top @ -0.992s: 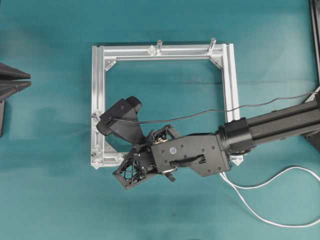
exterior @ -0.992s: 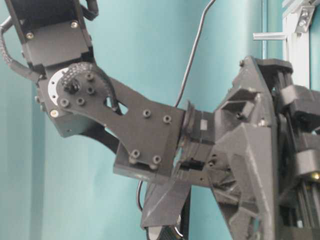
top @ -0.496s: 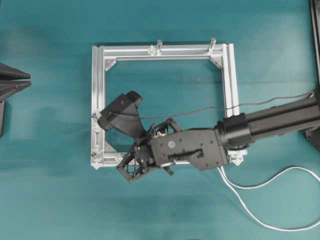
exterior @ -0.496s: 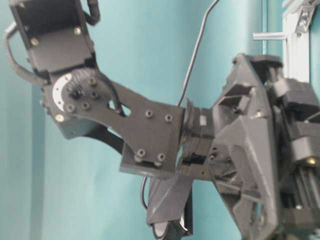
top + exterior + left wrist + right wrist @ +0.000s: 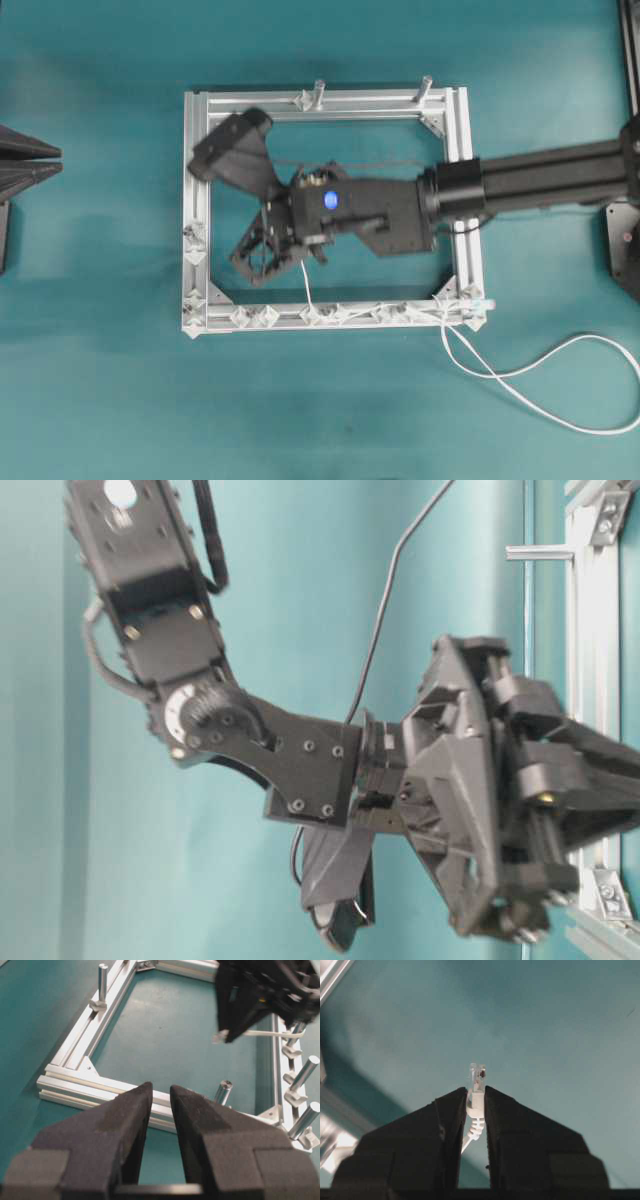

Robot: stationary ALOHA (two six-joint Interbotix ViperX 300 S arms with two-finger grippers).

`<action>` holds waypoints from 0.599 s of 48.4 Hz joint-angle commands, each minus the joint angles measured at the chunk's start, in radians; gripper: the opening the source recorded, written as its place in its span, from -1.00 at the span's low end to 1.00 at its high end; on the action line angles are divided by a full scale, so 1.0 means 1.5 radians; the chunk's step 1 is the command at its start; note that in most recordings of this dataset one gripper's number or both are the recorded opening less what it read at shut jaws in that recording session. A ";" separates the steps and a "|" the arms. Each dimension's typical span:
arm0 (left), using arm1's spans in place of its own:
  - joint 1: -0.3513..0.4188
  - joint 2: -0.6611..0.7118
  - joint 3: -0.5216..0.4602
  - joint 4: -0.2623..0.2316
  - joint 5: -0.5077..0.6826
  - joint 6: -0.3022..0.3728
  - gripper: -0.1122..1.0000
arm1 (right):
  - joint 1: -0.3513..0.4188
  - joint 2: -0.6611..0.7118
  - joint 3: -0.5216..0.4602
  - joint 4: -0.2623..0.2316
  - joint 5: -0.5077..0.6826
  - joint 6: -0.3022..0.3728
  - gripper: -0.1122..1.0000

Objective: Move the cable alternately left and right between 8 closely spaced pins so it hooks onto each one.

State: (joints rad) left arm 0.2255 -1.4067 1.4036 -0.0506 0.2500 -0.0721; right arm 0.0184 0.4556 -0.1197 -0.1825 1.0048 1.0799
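I see the teal table [image 5: 100,380] filling the overhead view, with the square aluminium frame [image 5: 196,200] lying flat in its middle. My right arm [image 5: 540,182] reaches in from the right edge across the frame's right rail and ends over the open middle of the frame. My left arm shows only as dark fingertips at the far left edge of the overhead view, well apart from the frame.

The right gripper [image 5: 476,1097] is clamped narrowly on the cable [image 5: 540,390] just behind its plug [image 5: 477,1076]; the clear plug tip sticks out past the two black pads. From the gripper the white cord drops down to the near rail, runs right along the row of pins [image 5: 330,314], leaves the frame at its near right corner and loops loosely over the table toward the right edge. I cannot tell from here which pins it actually hooks around.

The left gripper [image 5: 161,1097] hangs with nothing between its pads; they stand a small gap apart in its own camera.

Two grey cylindrical posts [image 5: 319,92] stand on the far rail, one near its middle and one near its right end. A thin black wire [image 5: 385,610] runs down to the right arm's wrist.
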 commanded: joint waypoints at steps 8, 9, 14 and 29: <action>0.002 0.005 -0.007 0.000 -0.003 -0.001 -0.31 | -0.026 -0.021 -0.028 -0.003 -0.040 -0.010 -0.56; 0.002 0.005 -0.007 0.000 -0.003 -0.001 -0.31 | -0.026 -0.020 -0.030 -0.003 -0.044 -0.010 -0.56; 0.002 0.005 -0.008 -0.001 -0.003 -0.001 -0.31 | -0.024 -0.005 -0.050 0.005 -0.061 -0.010 -0.56; 0.002 0.005 -0.007 -0.001 -0.003 -0.001 -0.31 | 0.005 0.046 -0.135 0.021 -0.065 -0.009 -0.56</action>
State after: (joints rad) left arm 0.2255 -1.4067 1.4021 -0.0506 0.2500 -0.0721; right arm 0.0046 0.5354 -0.2730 -0.1580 0.9127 1.0677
